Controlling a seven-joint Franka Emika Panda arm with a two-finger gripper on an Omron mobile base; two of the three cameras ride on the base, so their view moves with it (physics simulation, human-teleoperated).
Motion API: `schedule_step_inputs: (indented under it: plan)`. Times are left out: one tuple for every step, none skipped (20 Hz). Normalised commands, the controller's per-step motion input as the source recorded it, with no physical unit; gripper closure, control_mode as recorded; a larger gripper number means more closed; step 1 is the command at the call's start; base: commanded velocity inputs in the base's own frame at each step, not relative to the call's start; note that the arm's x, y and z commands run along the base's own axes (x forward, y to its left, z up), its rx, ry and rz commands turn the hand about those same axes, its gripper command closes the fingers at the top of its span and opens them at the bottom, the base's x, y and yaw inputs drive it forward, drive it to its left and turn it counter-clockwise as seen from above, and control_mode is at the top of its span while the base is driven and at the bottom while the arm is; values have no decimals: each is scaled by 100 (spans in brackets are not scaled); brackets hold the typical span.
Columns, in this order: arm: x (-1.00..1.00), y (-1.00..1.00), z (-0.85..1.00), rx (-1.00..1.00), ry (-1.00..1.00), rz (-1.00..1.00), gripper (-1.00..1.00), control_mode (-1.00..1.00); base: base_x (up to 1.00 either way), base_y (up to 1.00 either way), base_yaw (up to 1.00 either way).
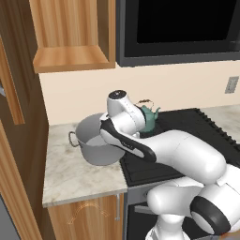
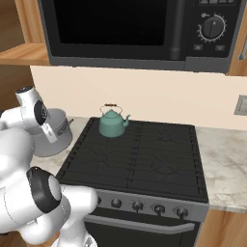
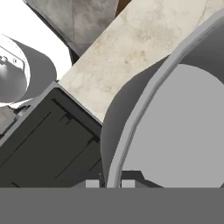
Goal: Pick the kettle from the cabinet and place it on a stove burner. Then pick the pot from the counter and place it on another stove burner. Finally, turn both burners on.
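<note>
The kettle (image 2: 113, 122) stands upright on the rear left burner (image 2: 113, 136) of the stove (image 2: 144, 159), spout pointing toward the right of that stove, its thin arched handle up. In the left base view the kettle (image 1: 149, 117) shows partly behind the arm's wrist.

The pot (image 1: 95, 143) sits on the counter (image 1: 70, 173) just beside the left edge of the stove, upright and open at the top. Its loop handle (image 1: 73, 139) faces away from the stove. In the right base view the pot (image 2: 55, 135) is partly covered by the arm.

The gripper (image 3: 109, 183) is at the pot's rim (image 3: 144, 100) on the side nearest the stove. In the hand view one fingertip (image 3: 92, 183) stands outside the pot wall and the other inside, with the rim running up between them. The jaws are pressed close together and pinch the thin wall of the pot.

The cabinet (image 1: 72, 35) hangs on the wall above the pot, its lower shelf open to view. The microwave (image 2: 135, 31) hangs above the stove. The row of knobs (image 2: 144, 206) runs along the stove's front edge.
</note>
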Motion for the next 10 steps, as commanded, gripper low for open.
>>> schedule_step_inputs:
  plan:
    - [-11,-35,11,0,0,-11,100,-100,0,0,0]
    - [-11,-35,11,0,0,-11,100,-100,0,0,0]
    - [-12,-37,10,0,0,-11,100,-100,0,0,0]
    - [-13,-36,7,0,0,-12,100,-100,0,0,0]
    - [-14,-36,6,0,0,-12,100,-100,0,0,0]
    - [-12,-35,5,0,0,-12,100,-100,0,0,0]
    - [-11,-35,3,0,0,-12,100,-100,0,0,0]
    - [-11,-35,2,0,0,-12,100,-100,0,0,0]
    - [-10,-34,3,0,0,-12,100,-100,0,0,0]
    - [-10,-33,2,0,0,-12,100,-100,0,0,0]
